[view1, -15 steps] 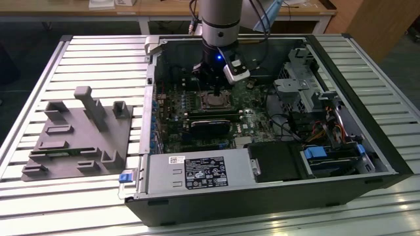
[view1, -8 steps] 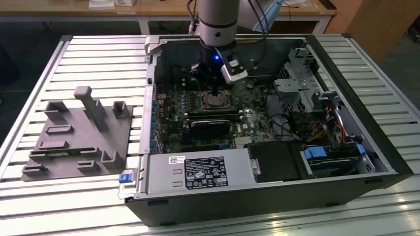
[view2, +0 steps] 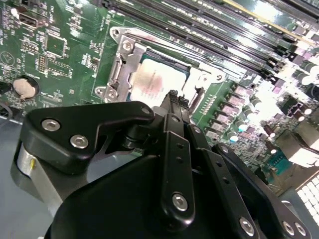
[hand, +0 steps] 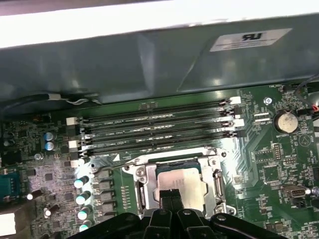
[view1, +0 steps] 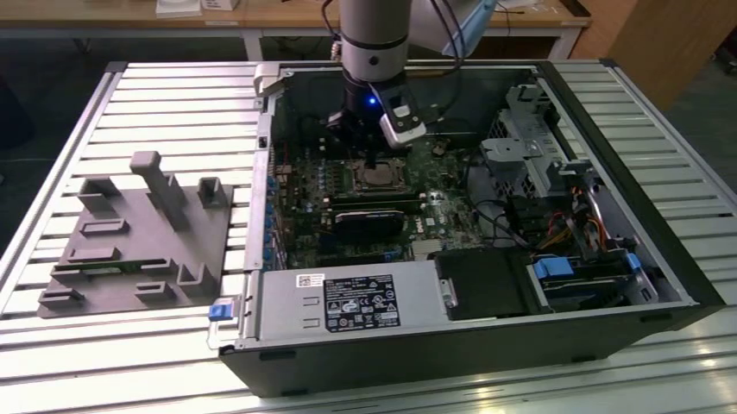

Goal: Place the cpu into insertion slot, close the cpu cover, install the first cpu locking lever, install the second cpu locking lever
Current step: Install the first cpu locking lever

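You have one cpu [hand: 182, 183], seated in the one insertion slot [view1: 352, 178] on the green board, in the half of the open computer case [view1: 645, 259] that lies to the exterior view's left. It lies flat with its dull metal top facing up. It is close to square, so no long axis can be told, and its edges run square with the four long memory slots [hand: 154, 127] just beside it. The one cpu cover [hand: 142, 186] lies down flat around it as a silvery frame, and the chip's top shows through the cut-out.

Your tool [hand: 172, 195] hangs just over the cpu, toward its side on the exterior view's left. Its two fingers [view2: 172, 107] are pressed together with no gap and nothing between them. You cannot tell from these views whether the tips touch the chip.

One coin battery [hand: 285, 121] sits on the board near the slot. The case rests on the slatted surface [view1: 173, 95], with one grey fixture block [view1: 138, 233] to the exterior view's left of it.
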Controlling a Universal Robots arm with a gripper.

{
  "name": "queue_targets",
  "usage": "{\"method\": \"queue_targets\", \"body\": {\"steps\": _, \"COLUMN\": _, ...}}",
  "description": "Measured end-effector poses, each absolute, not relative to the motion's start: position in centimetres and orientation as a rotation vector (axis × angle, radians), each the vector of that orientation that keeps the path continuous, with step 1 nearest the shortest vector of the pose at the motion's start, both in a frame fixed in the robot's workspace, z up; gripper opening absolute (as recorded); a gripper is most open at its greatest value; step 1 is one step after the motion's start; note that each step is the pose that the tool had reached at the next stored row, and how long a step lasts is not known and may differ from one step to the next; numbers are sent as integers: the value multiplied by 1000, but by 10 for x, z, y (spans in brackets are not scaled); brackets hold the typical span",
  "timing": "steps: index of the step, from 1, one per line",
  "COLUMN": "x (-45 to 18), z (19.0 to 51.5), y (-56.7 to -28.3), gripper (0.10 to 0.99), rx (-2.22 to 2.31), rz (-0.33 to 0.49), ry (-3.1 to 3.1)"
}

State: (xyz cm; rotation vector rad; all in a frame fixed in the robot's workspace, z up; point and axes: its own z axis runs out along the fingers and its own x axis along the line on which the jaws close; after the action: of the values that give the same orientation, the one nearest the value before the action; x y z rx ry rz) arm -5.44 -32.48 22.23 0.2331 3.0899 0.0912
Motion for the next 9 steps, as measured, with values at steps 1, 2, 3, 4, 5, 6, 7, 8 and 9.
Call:
{"method": "queue_targets", "body": {"steps": 1, "x": -55, "z": 222, "y": -325, "gripper": 106, "rx": 233, "rz": 91, "ry": 3090}}
{"method": "queue_targets", "body": {"steps": 2, "x": -56, "z": 222, "y": -325, "gripper": 106, "rx": 233, "rz": 91, "ry": 3090}}
{"method": "queue_targets", "body": {"steps": 3, "x": -57, "z": 222, "y": -325, "gripper": 106, "rx": 233, "rz": 91, "ry": 3090}}
{"method": "queue_targets", "body": {"steps": 4, "x": -57, "z": 222, "y": -325, "gripper": 106, "rx": 233, "rz": 91, "ry": 3090}}
{"method": "queue_targets", "body": {"steps": 5, "x": -58, "z": 222, "y": -325, "gripper": 106, "rx": 233, "rz": 91, "ry": 3090}}
{"method": "queue_targets", "body": {"steps": 6, "x": -58, "z": 222, "y": -325, "gripper": 106, "rx": 233, "rz": 91, "ry": 3090}}
{"method": "queue_targets", "body": {"steps": 7, "x": -59, "z": 222, "y": -325, "gripper": 106, "rx": 233, "rz": 91, "ry": 3090}}
{"method": "queue_targets", "body": {"steps": 8, "x": -59, "z": 222, "y": -325, "gripper": 106, "rx": 233, "rz": 91, "ry": 3090}}
{"method": "queue_targets", "body": {"steps": 9, "x": -60, "z": 222, "y": -325, "gripper": 106, "rx": 233, "rz": 91, "ry": 3090}}
